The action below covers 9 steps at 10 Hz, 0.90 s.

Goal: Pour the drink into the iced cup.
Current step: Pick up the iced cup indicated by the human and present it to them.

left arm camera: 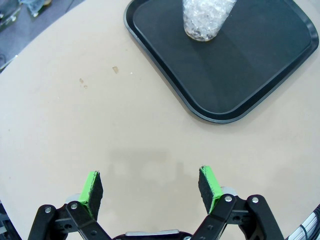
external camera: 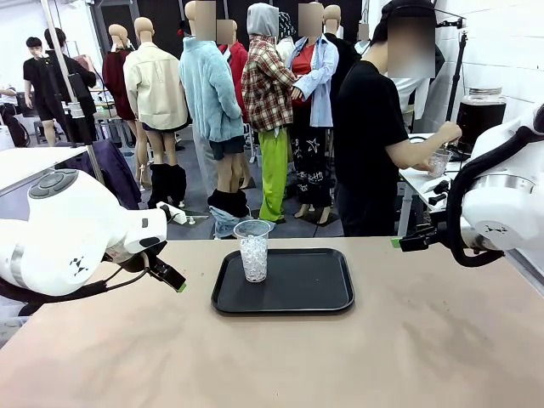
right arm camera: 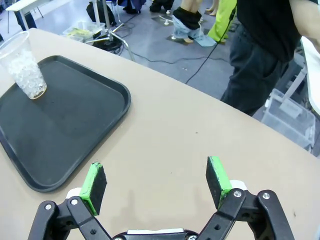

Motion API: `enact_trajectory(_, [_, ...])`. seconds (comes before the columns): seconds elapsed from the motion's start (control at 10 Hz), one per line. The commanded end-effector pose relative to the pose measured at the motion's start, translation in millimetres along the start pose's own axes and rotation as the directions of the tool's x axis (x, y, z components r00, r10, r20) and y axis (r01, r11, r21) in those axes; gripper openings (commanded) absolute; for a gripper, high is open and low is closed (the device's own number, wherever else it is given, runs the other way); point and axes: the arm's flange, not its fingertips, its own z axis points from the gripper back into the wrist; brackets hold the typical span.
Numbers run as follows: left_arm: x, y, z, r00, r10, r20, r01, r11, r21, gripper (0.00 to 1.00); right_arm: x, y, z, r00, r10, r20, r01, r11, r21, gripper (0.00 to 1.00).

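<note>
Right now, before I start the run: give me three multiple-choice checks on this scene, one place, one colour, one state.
1. Where does the iced cup stand? A on the tray; B on bare tabletop; C on the floor.
2. Tray colour? A white; B black; C red.
3. Left gripper and right gripper jaws? A both shut; B one shut on the cup; C both open, empty.
Key: 1A, its base sits on the tray's left part; 2B, the tray is black; 3C, both wrist views show jaws apart, nothing between.
</note>
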Motion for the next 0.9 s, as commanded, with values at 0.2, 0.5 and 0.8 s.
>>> enact_trajectory(0.2, [-0.6,1.7,0.7,1.0,0.005,0.002,-0.005,1.0,0.0,1.0,-0.8,0.5,2.5,1.0,0.007,0.003,-0.007,1.0,0.002,1.0])
enact_trajectory(0.5, [-0.6,1.7,0.7,1.0,0.005,0.002,-0.005,1.0,0.0,1.0,-0.8,0.5,2.5,1.0,0.007,0.003,-0.007,1.0,0.002,1.0])
enact_trajectory(0.8, [-0.6,1.7,0.7,1.0,0.005,0.002,-0.005,1.0,0.0,1.0,-0.8,0.5,2.5,1.0,0.007,0.003,-0.007,1.0,0.002,1.0])
